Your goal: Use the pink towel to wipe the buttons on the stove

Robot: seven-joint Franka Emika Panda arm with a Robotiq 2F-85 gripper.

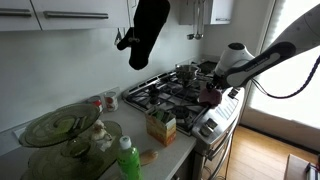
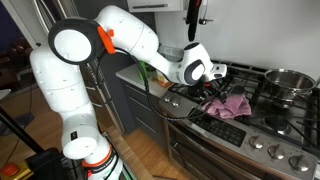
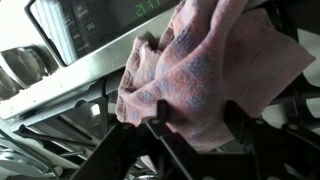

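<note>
The pink towel (image 3: pixel 210 60) is bunched between my gripper's (image 3: pixel 198 125) two dark fingers, which are closing on it. In the wrist view it hangs over the stove's steel front edge, below the dark control panel (image 3: pixel 100 25) with its display. In an exterior view the towel (image 2: pixel 232 106) rests on the front left of the stove top, with the gripper (image 2: pixel 214 90) just above it. A row of knobs (image 2: pixel 268 148) runs along the stove front, to the right of the towel. The towel (image 1: pixel 211 97) and gripper (image 1: pixel 217 86) also show at the stove's front edge.
A steel pot (image 2: pixel 288 80) stands on a back burner. On the counter beside the stove (image 1: pixel 165 92) are a small carton (image 1: pixel 161 127), a green bottle (image 1: pixel 128 158) and a glass dish (image 1: pixel 60 128). A dark oven mitt (image 1: pixel 148 30) hangs above.
</note>
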